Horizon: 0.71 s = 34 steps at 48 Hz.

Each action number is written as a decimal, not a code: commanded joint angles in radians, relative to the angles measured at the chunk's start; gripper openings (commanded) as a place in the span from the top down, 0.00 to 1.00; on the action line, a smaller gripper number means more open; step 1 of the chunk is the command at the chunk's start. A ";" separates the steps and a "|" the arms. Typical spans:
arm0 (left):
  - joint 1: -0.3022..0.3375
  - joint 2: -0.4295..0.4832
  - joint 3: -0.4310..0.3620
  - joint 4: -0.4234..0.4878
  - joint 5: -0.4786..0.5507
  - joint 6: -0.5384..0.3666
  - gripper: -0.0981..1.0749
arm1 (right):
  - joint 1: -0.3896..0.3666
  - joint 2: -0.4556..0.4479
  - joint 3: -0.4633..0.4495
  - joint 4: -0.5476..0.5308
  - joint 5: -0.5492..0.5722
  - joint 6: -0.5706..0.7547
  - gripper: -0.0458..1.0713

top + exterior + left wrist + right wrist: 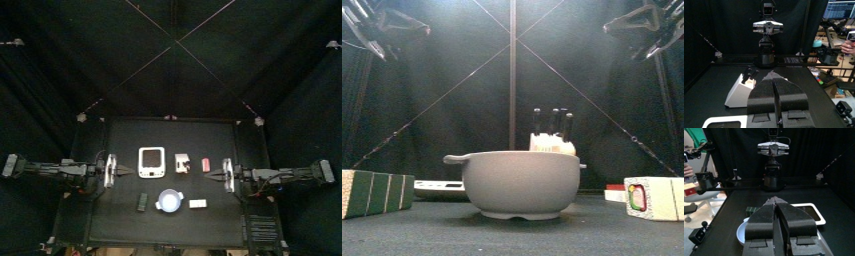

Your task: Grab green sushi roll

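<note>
The green sushi roll [140, 203] is a tiny dark oblong piece lying just left of the round blue bowl [170, 201], near the table's front. In the front view the roll [374, 193] stands large at the left edge. In the right wrist view the roll [751, 208] lies beyond the bowl [743, 232]. My left gripper [110, 170] hovers at the table's left side, shut and empty, well back from the roll. My right gripper [227, 173] hangs at the right side, jaws together with nothing between them. Both jaw pairs, left [775, 76] and right [775, 201], point across the table.
A white holder [152, 161] with black handles stands at mid-table, with small pink-and-white pieces [186, 160] beside it. A cream-white block [198, 203] lies right of the bowl. A grey bowl [523, 185] fills the front view's middle. A person's hand [847, 46] shows beyond the curtains.
</note>
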 commanded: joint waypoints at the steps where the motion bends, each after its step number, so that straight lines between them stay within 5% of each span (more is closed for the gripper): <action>1: 0.002 0.014 -0.040 -0.002 -0.009 0.003 0.99 | -0.015 0.014 -0.009 -0.003 -0.008 -0.003 0.97; 19: -0.060 0.032 -0.106 -0.034 0.040 -0.005 0.86 | -0.057 0.049 -0.015 -0.012 -0.014 0.006 0.95; 34: -0.061 0.193 -0.339 -0.167 0.486 -0.008 0.86 | -0.061 0.054 -0.020 -0.005 -0.015 0.008 0.95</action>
